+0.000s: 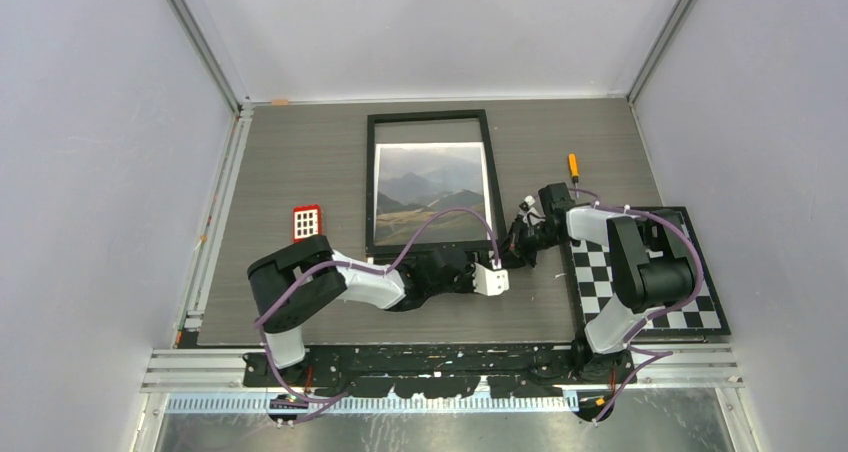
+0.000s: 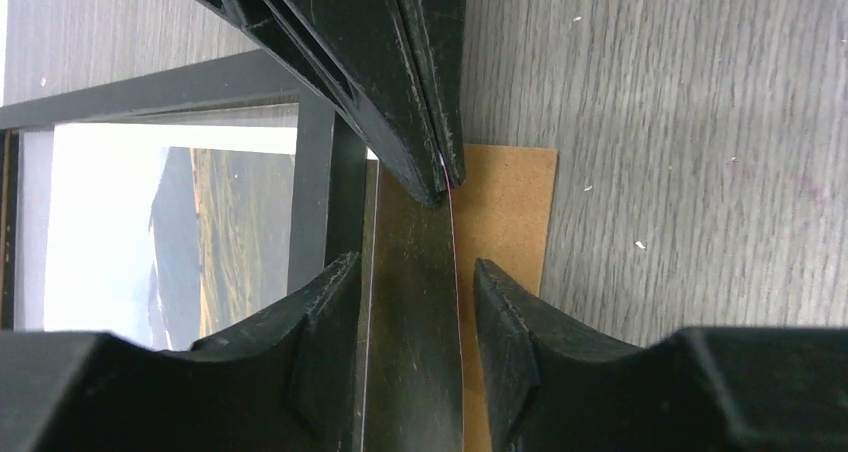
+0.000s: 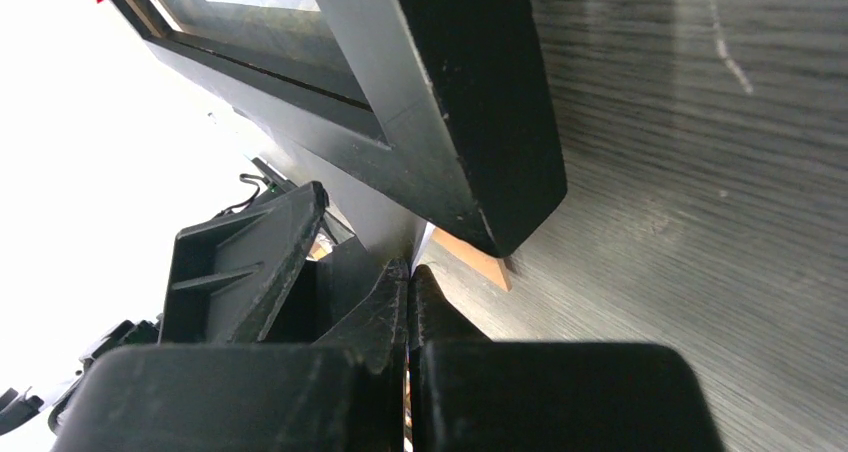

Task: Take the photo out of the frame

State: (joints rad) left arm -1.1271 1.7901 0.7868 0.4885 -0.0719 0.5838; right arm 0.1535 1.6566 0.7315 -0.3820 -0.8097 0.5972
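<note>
The black-rimmed frame lies flat mid-table with the mountain photo showing inside it. Both grippers meet at its near right corner. My right gripper is shut, pinching a thin sheet edge at its tips; this looks like the photo's corner. My left gripper is open. Its fingers straddle a dark glossy raised strip that runs up to the right gripper's tips. The brown backing board sticks out from under the frame corner, flat on the table.
A black-and-white checkerboard lies at the right under the right arm. A small red-and-white pad sits left of the frame. An orange-handled tool lies right of the frame. Grey walls close in the table on three sides.
</note>
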